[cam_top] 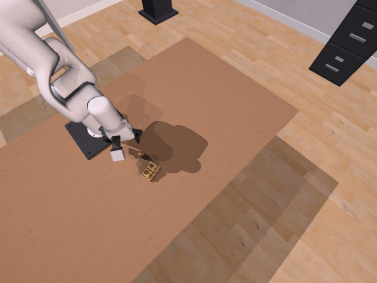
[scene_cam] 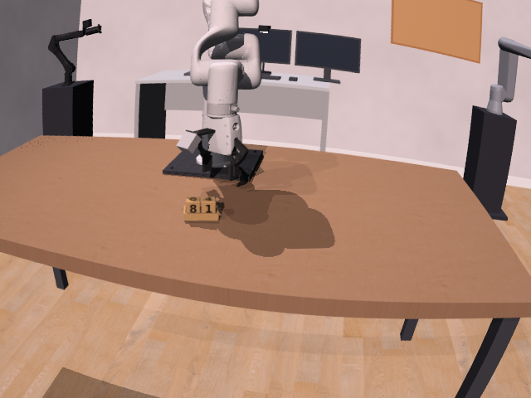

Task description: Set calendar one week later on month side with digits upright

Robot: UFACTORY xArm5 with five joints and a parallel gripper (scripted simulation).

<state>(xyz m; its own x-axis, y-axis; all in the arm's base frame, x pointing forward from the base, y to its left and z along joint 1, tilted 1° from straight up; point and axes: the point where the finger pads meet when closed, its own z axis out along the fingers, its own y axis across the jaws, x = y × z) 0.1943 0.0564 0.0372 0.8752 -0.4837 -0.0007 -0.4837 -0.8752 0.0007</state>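
Observation:
The small wooden calendar tray [cam_top: 154, 173] stands flat on the table in front of my base, holding two cubes side by side. In the exterior view the tray [scene_cam: 202, 214] shows the left cube [scene_cam: 193, 208] with 8 and the right cube [scene_cam: 208, 208] with 1, both upright. From above, the cubes' top faces read 0 [cam_top: 146, 172] and 4 [cam_top: 151, 167]. The month's name is too small to read. My gripper [cam_top: 128, 141] hangs open and empty above the table, behind the tray and close to the base; it also shows in the exterior view [scene_cam: 225, 173], apart from the cubes.
My black base plate [cam_top: 86, 141] is bolted to the table just behind the tray. A white box [cam_top: 117, 154] is fixed to the side of my wrist. A filing cabinet [cam_top: 347, 42] and pedestals stand on the floor, off the table.

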